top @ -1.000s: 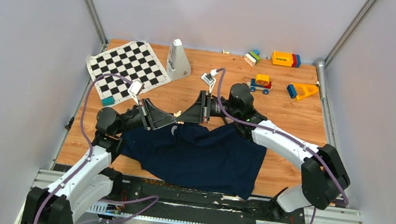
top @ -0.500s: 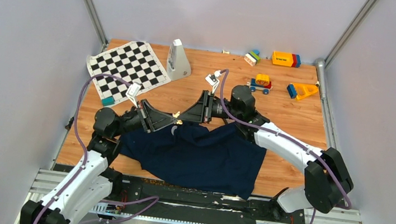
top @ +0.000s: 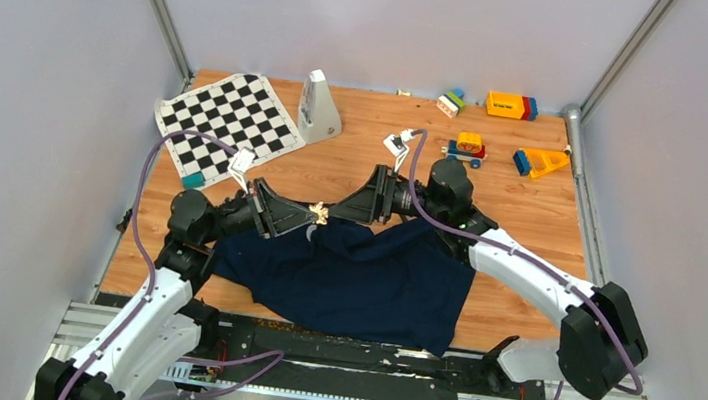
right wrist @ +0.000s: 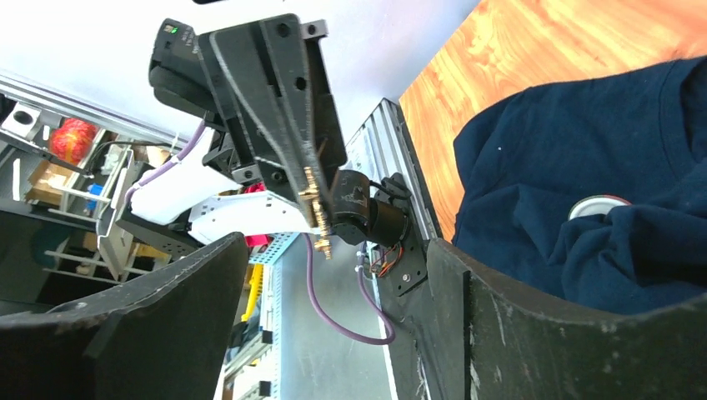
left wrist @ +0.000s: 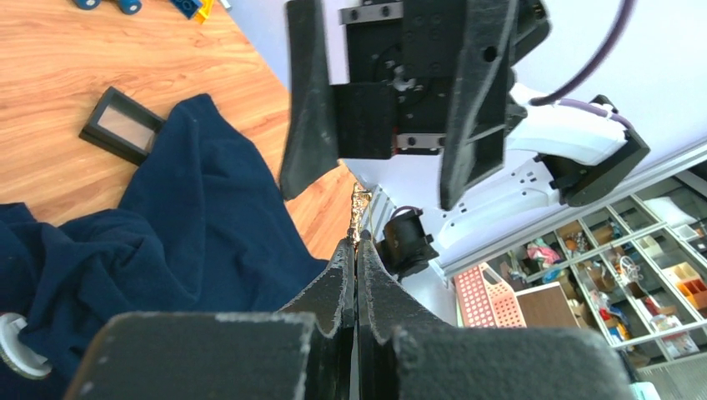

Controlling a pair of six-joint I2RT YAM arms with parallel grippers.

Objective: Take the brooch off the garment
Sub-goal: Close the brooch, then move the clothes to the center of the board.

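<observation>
The dark navy garment (top: 361, 281) lies crumpled on the wooden table in front of both arms, and also shows in the wrist views (left wrist: 192, 217) (right wrist: 567, 158). My left gripper (top: 312, 218) (left wrist: 357, 243) is raised above its upper edge, shut on the small golden brooch (top: 319, 214) (right wrist: 315, 208). From the left wrist only a thin gold sliver of the brooch (left wrist: 355, 208) sticks out past the tips. My right gripper (top: 341, 211) (right wrist: 338, 250) faces the left one just to its right. Its jaws stand wide open and empty, apart from the brooch.
A chequered mat (top: 228, 125) with a teal block (top: 192, 181) lies at the back left, beside a grey pyramid-shaped object (top: 318, 105). Toy blocks and a toy car (top: 464, 149) sit at the back right. A small black frame (left wrist: 121, 125) lies beside the garment.
The right gripper has opened wide and drawn back slightly to the right, away from the left gripper. The brooch stays in the left gripper, which has hardly moved.
</observation>
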